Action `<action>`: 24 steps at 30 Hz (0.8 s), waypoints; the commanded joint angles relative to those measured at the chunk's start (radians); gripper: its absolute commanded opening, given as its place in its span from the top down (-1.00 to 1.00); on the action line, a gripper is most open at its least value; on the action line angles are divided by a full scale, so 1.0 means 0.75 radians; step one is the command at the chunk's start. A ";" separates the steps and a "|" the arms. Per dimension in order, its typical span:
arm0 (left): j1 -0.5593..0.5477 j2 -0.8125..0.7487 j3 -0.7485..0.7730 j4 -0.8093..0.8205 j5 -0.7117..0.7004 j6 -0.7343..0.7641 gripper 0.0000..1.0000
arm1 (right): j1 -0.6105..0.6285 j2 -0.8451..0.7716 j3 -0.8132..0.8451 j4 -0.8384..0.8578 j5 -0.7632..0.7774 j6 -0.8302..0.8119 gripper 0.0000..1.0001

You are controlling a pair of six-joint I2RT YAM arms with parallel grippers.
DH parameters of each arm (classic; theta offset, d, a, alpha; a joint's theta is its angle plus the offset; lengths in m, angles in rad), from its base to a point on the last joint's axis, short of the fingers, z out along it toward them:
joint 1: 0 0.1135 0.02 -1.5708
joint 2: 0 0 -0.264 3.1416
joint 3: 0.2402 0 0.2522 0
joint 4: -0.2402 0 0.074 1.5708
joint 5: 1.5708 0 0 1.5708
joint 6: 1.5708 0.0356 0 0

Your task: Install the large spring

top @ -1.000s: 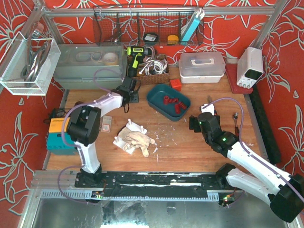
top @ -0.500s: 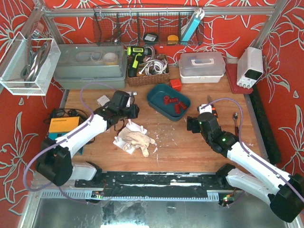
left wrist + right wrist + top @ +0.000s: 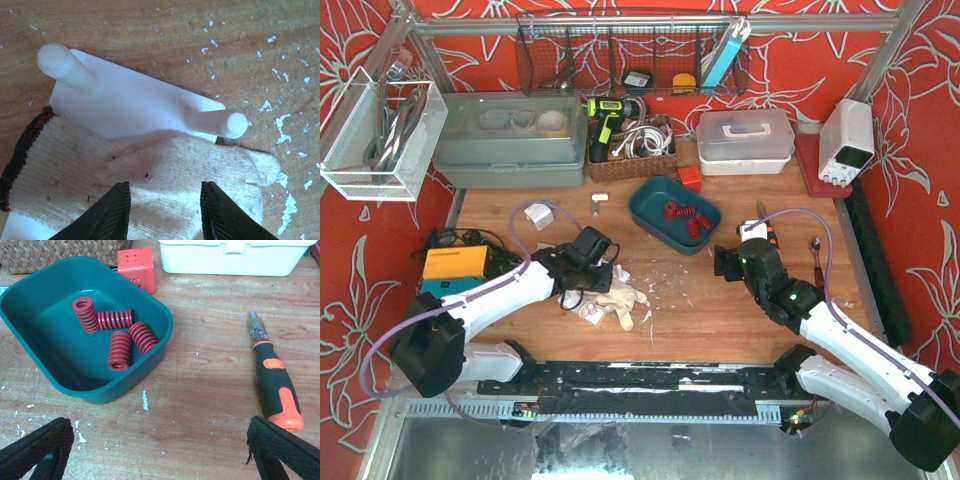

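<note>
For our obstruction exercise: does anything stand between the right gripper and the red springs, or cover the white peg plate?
Nothing visible blocks the right gripper from the springs; only the low wall of the tray lies between. A glove lies across the middle of the peg plate, but both pegs stand clear.

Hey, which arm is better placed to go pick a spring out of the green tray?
Right. The right pincer is open and faces the green tray with the red springs just ahead; the left pincer hovers over the white peg plate and glove, farther from them.
</note>
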 commanded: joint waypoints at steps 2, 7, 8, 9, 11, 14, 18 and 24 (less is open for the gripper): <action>-0.026 0.042 -0.017 0.012 -0.008 -0.012 0.08 | 0.011 -0.005 -0.014 0.006 0.013 -0.013 -0.91; -0.033 0.123 -0.032 0.058 -0.009 0.000 0.04 | 0.011 -0.006 -0.013 0.004 0.022 -0.010 -0.91; -0.033 0.137 -0.037 0.070 -0.009 0.000 0.04 | 0.012 -0.003 -0.012 0.002 0.024 -0.010 -0.91; -0.034 0.155 -0.041 0.078 -0.014 0.004 0.04 | 0.011 -0.004 -0.011 -0.001 0.026 -0.010 -0.91; -0.033 0.190 -0.038 0.083 -0.021 0.004 0.05 | 0.012 -0.002 -0.011 -0.002 0.029 -0.009 -0.91; -0.033 0.243 -0.031 0.076 -0.038 -0.001 0.07 | 0.012 -0.004 -0.011 0.001 0.027 -0.010 -0.91; -0.033 0.264 -0.033 0.077 -0.059 -0.005 0.25 | 0.012 -0.007 -0.012 0.001 0.028 -0.010 -0.91; -0.035 0.216 -0.030 0.069 -0.079 -0.006 0.81 | 0.011 -0.010 -0.011 -0.001 0.031 -0.006 -0.91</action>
